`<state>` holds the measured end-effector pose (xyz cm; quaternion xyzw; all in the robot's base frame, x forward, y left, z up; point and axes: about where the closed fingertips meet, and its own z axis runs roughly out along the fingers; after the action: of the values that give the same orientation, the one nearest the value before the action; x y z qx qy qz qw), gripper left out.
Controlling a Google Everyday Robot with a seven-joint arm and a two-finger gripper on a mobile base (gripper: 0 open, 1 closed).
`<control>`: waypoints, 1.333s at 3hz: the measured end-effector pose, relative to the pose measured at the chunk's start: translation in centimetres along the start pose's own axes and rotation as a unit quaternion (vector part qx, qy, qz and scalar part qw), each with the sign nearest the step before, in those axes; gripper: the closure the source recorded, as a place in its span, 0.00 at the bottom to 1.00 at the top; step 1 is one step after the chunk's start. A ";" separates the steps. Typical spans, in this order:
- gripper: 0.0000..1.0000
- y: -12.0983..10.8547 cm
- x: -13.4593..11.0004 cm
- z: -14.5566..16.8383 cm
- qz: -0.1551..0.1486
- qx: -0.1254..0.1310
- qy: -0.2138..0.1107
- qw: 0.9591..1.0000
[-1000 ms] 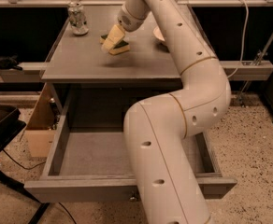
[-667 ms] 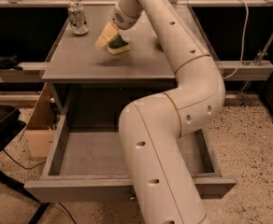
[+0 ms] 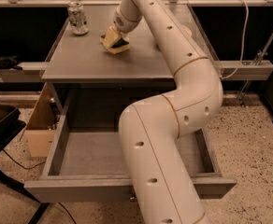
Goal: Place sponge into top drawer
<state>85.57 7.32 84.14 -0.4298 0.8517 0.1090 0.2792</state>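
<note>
The sponge (image 3: pixel 116 42), yellow foam with a dark green face, sits tilted at the back middle of the grey table top (image 3: pixel 94 62). My gripper (image 3: pixel 114 37) comes down on it from the upper right and is closing on the sponge. The top drawer (image 3: pixel 80 185) is pulled wide open below the table, and the part of its floor I can see is bare. My arm's thick cream links (image 3: pixel 174 125) cross in front of the drawer's right half and hide it.
A metal can (image 3: pixel 77 18) stands at the table's back left corner. A cardboard box (image 3: pixel 37 125) sits on the floor left of the drawer, beside a black object (image 3: pixel 1 125). A rail (image 3: pixel 248 66) runs to the right of the table.
My arm's lower links have swung a little to the left. The gripper shifted slightly left, then partly back over the table.
</note>
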 end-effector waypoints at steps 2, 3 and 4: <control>0.88 0.0 0.0 0.0 0.000 0.000 0.000 1.000; 1.00 0.0 0.0 0.0 0.000 0.000 0.000 1.000; 1.00 0.0 0.0 0.1 -0.001 0.000 0.000 1.000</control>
<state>85.58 7.35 84.06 -0.4310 0.8512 0.1089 0.2791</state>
